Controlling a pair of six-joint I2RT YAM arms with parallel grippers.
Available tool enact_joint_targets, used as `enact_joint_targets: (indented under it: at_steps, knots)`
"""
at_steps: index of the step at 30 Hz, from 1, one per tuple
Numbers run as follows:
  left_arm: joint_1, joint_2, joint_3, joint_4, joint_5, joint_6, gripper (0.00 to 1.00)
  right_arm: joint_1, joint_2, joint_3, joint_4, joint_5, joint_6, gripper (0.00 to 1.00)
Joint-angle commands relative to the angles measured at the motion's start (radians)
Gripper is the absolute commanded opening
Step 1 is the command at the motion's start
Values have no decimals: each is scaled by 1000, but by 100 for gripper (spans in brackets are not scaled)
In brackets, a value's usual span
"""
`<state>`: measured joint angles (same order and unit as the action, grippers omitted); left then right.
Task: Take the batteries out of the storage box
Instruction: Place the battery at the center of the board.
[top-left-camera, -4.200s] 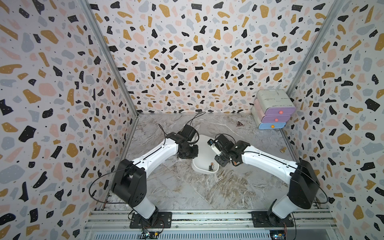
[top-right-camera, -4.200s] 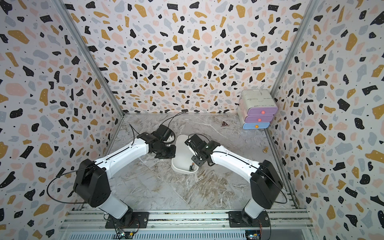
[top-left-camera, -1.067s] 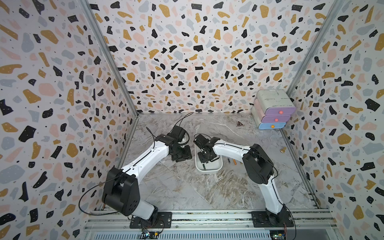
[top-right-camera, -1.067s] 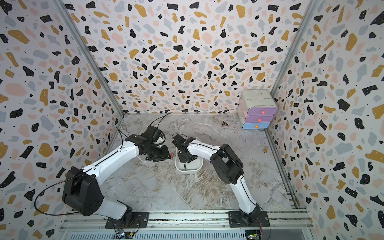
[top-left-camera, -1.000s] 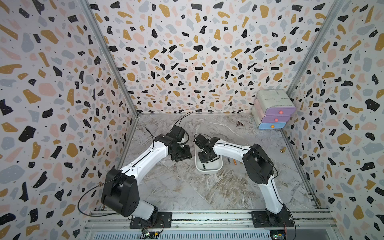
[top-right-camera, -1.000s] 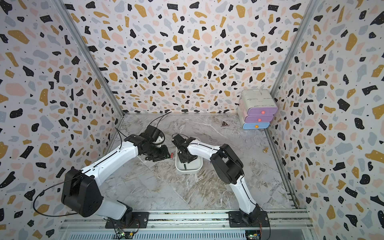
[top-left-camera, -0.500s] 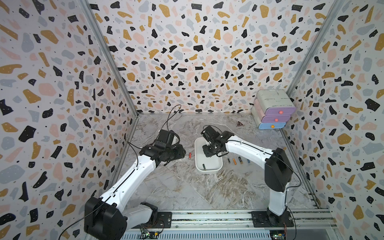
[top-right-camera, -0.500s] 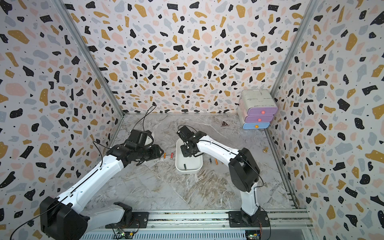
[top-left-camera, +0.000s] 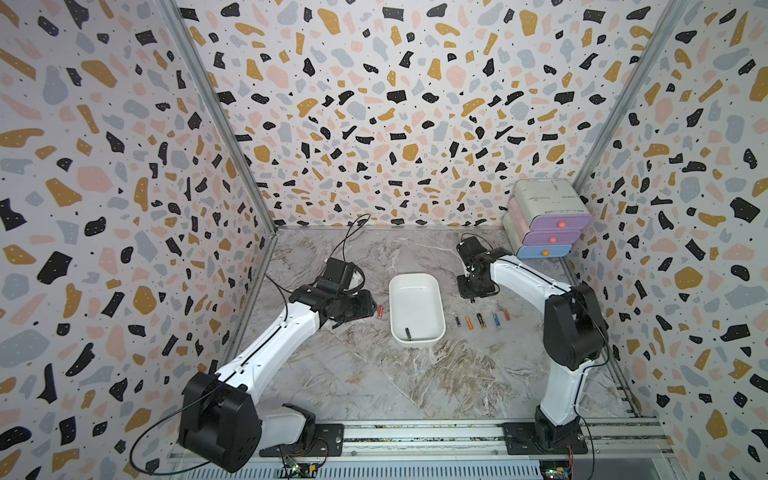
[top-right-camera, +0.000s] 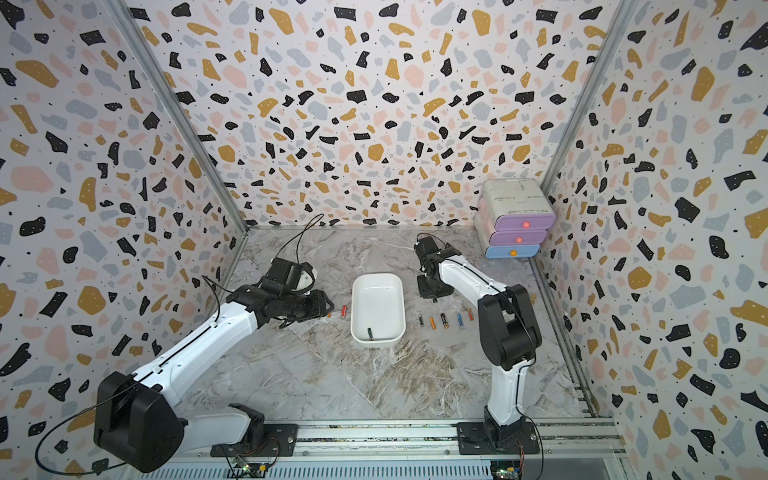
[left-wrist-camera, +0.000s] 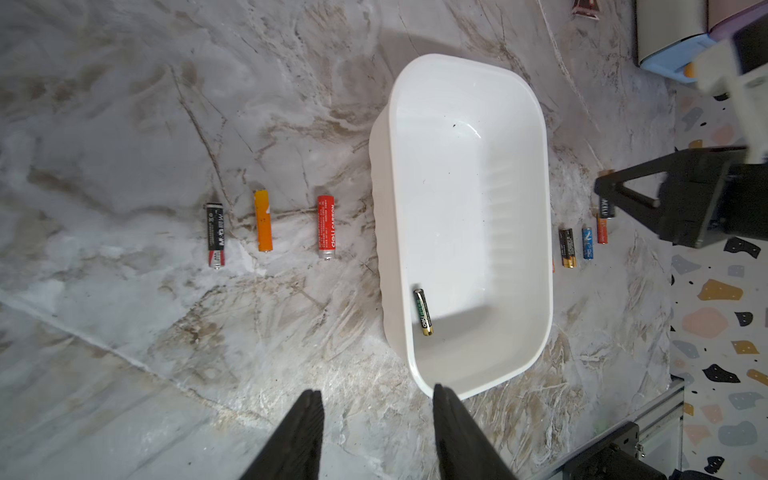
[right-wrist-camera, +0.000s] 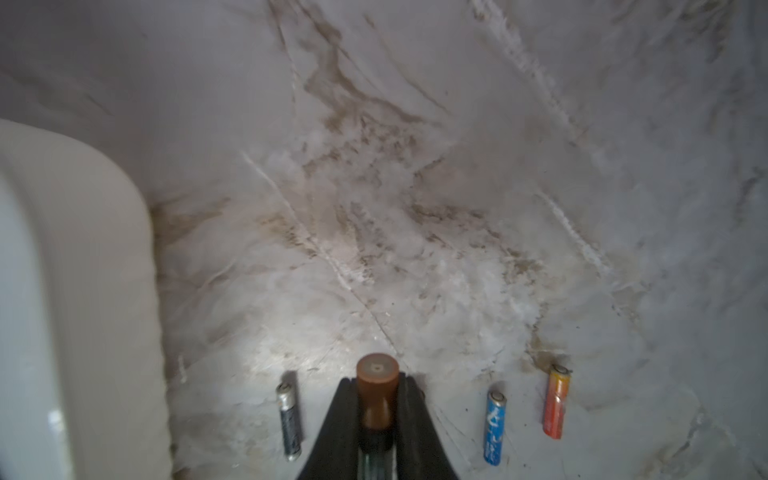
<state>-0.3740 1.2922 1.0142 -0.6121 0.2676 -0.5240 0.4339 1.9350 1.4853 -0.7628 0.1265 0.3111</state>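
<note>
Black-green battery, alone in storage box: likely light, rigid, slick, rolls; near wall, so pinch mid-body. Your left gripper spread, empty; right gripper pinching brown-capped battery.

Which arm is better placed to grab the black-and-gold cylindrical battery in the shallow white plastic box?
Left. The left gripper is open, empty and near the white box holding that battery. The right gripper is shut on another battery.
</note>
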Motion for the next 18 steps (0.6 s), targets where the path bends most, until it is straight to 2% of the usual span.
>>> enact_joint_targets:
  at_steps: [1, 5, 6, 7, 8, 12, 14, 16, 18]
  knots:
    - [3, -3, 1, 10, 37, 28, 47, 6, 34, 42, -14, -12, -25, 0]
    - [3, 6, -1, -1, 42, 28, 47, 5, 96, 39, 28, -13, -7, 0]
    - [3, 10, -2, -8, 42, 25, 50, 3, 112, 39, 33, -15, -4, 0]
    - [3, 19, 1, -19, 41, 27, 60, 3, 121, 41, 34, -13, -3, 0]
    - [2, 30, 8, -35, 41, 30, 65, 3, 131, 38, 35, -12, -2, 0]
    - [-20, 70, 33, -59, 59, 53, 74, 2, 125, 22, 45, -8, 9, 0]
    - [-46, 108, 63, -87, 45, 74, 74, 1, 112, 16, 44, -1, 11, 8]
    - [-60, 143, 82, -104, 40, 75, 72, 2, 93, 14, 43, 4, 9, 22]
    - [-67, 147, 81, -72, 74, 75, 64, 2, 67, 21, 30, 6, -1, 32]
